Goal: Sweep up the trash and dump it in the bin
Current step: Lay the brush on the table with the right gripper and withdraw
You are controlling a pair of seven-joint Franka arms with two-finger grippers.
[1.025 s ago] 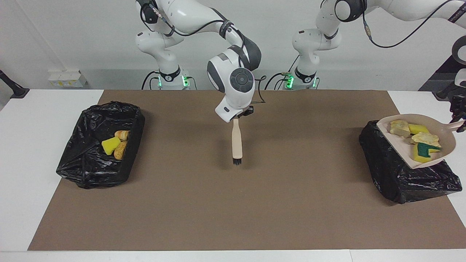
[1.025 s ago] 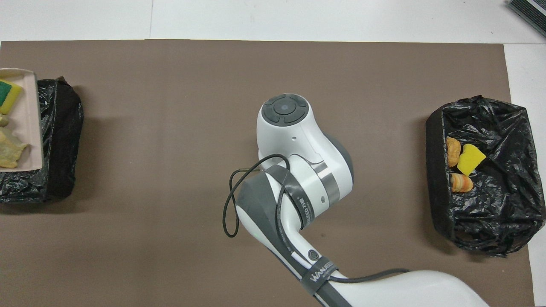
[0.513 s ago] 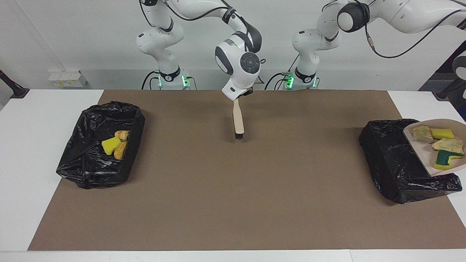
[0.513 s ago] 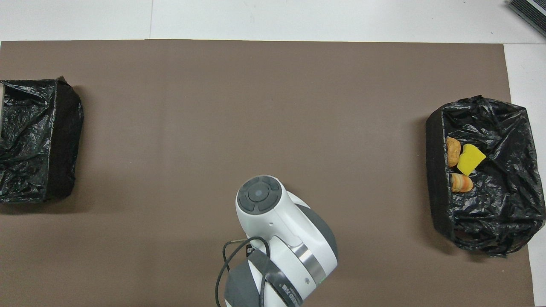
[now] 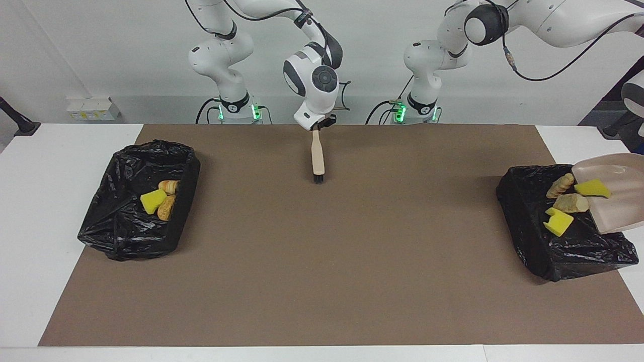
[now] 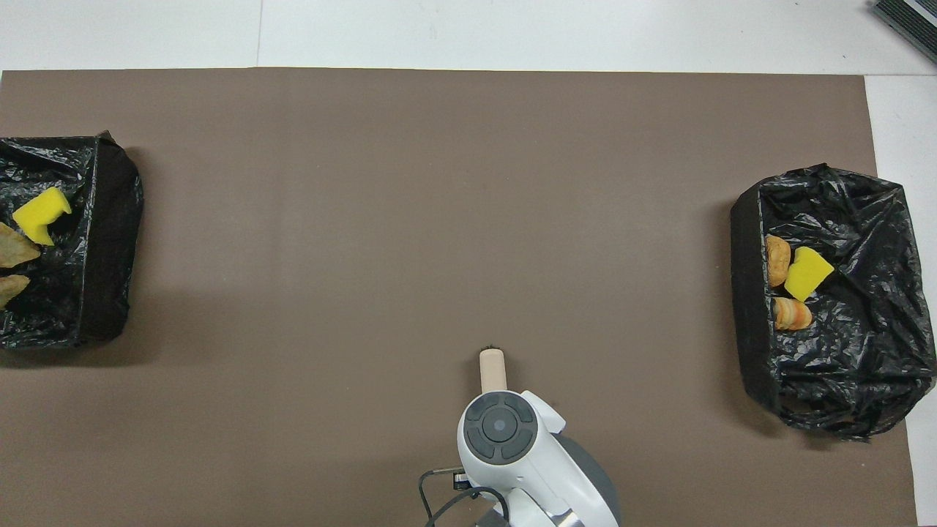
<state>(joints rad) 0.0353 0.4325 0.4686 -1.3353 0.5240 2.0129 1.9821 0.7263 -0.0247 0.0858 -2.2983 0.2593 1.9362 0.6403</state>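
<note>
Beige dustpan (image 5: 616,193), cut off at the edge, hides the left gripper; right gripper (image 5: 316,128) clenches brush (image 5: 317,158).

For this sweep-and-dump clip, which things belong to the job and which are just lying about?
Job: scraps sliding from the tilted dustpan into a black-lined bin; brush held by the right claw; second bin holding three scraps.
Lying about: white box, brown mat.

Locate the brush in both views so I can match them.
Facing view: brush hangs bristles down from the right gripper, top centre, over the brown mat.
Overhead view: only the brush handle shows, bottom centre, above the right arm's wrist.
Shared landmark: the bin with three scraps, at the right arm's end.
</note>
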